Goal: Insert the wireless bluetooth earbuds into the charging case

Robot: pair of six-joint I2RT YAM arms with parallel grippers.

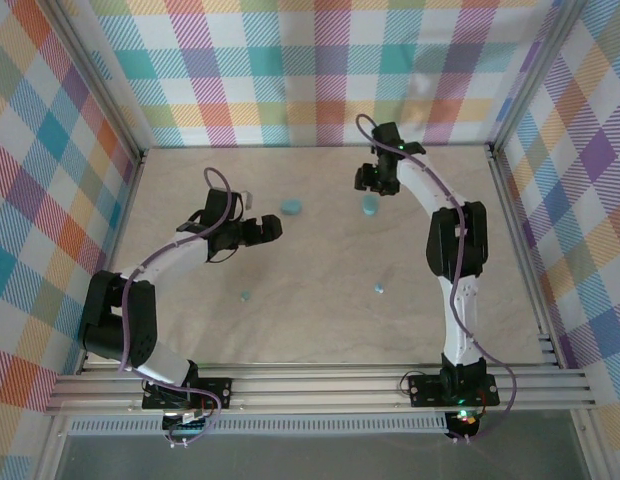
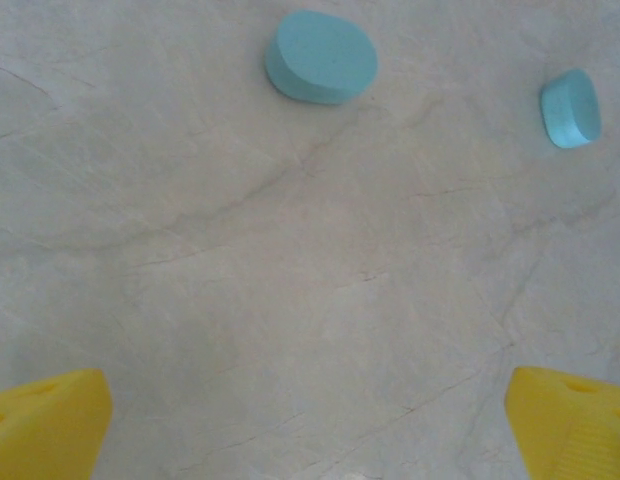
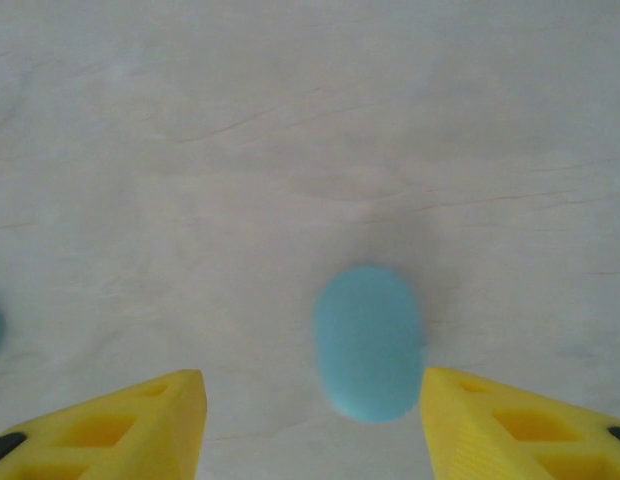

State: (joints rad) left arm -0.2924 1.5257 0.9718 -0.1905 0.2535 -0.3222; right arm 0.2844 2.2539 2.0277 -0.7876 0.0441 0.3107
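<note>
The right gripper (image 3: 310,378) stands apart, a case (image 3: 369,341) on the table ahead of its fingers. The left gripper (image 2: 308,378) gapes wide, a second case (image 2: 321,57) ahead; a bud (image 1: 246,296) lies behind it, a second bud (image 1: 379,289) behind the right.

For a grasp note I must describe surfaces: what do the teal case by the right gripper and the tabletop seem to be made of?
The teal case looks like moulded plastic with a satin finish: even colour, smooth rounded edges, no sharp glints, though the picture is soft. The tabletop looks like matte marble-patterned laminate, judging by its fine veins; real stone is possible.
</note>
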